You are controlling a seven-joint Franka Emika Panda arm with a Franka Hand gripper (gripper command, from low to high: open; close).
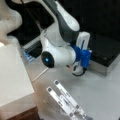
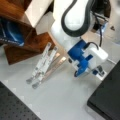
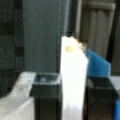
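Observation:
In the wrist view my gripper (image 3: pixel 73 80) is shut on a tall white block (image 3: pixel 74 62), with a black finger (image 3: pixel 47 95) pressed to each side of it. The block stands upright and has a small yellowish spot at its top. A blue piece (image 3: pixel 98 65) shows just behind it to the right. In both front views the gripper (image 1: pixel 78 71) (image 2: pixel 100 72) reaches sideways from the blue wrist mount (image 2: pixel 78 56), well above the grey table. The block itself is hidden there. Nearest on the table lie two slim metal strips (image 1: pixel 65 100) (image 2: pixel 41 66).
A wooden box with a white top (image 1: pixel 12 75) (image 2: pixel 22 37) stands beside the strips. A raised black platform (image 1: pixel 106 50) (image 2: pixel 107 100) lies close to the gripper. A dark perforated board (image 2: pixel 15 105) fills a front view's bottom left. A cable (image 1: pixel 40 75) trails on the table.

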